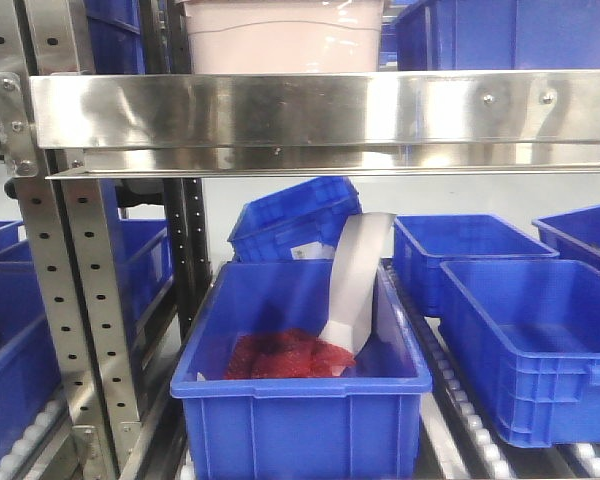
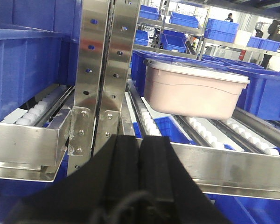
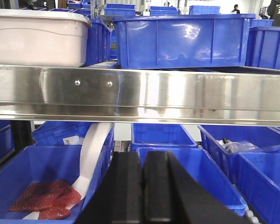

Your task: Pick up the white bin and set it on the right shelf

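The white bin (image 1: 285, 35) is a pinkish-white tub standing on the steel right shelf (image 1: 320, 110) behind its riveted front rail. It also shows in the left wrist view (image 2: 191, 88), resting on the roller tracks, and at the top left of the right wrist view (image 3: 37, 37). My left gripper (image 2: 139, 142) is shut and empty, in front of the shelf rail (image 2: 233, 168) and below and left of the bin. My right gripper (image 3: 142, 156) is shut and empty, below the rail (image 3: 144, 95). Neither gripper touches the bin.
Perforated upright posts (image 2: 100, 70) stand left of the bin. A large blue bin (image 3: 182, 39) sits right of the white bin. Below the shelf, a blue bin (image 1: 300, 390) holds red material and a white strip (image 1: 355, 280); several more blue bins (image 1: 540, 340) surround it.
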